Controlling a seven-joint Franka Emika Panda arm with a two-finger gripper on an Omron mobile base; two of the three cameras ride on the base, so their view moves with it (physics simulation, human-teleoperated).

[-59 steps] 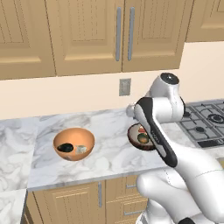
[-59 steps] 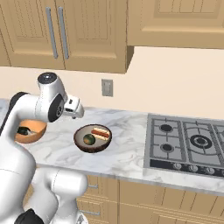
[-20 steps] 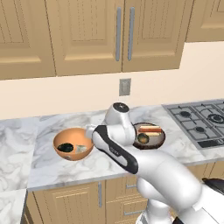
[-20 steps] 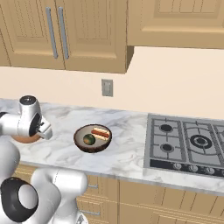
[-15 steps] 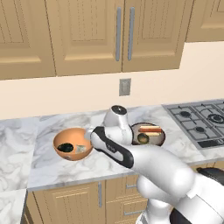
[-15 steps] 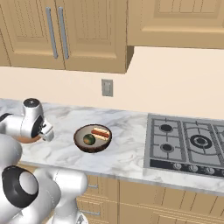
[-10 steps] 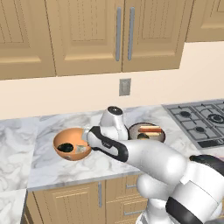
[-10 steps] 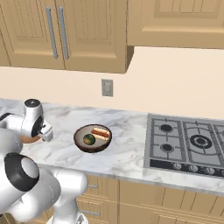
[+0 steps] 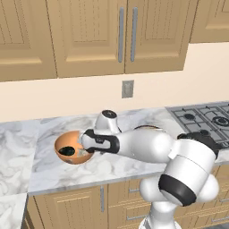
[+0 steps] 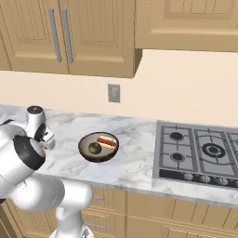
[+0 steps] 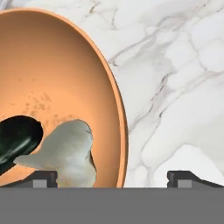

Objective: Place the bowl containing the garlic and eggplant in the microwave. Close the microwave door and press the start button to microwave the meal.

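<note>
Marble tabletop [image 9: 112, 167] under wooden cabinets, two bowls on it.
One orange-tan bowl [image 9: 70, 147] sits left of the arm, smooth and deep, holding one glossy black eggplant [image 11: 17, 139] and one pale lumpy garlic [image 11: 68, 153], touching. One dark bowl [image 10: 98, 147] stands apart toward the hob [image 10: 200, 151]. Claw [image 11: 113, 177] spread, one tip inside the rim, one outside over bare marble.

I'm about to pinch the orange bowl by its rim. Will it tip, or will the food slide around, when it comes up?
The bowl looks rigid and smooth, so a one-sided rim pinch will probably let it tilt. The garlic and eggplant lie loose on the curved floor and would likely slide to the low side; the deep walls should keep them in. The gripper straddles the rim, so lift slowly.
</note>
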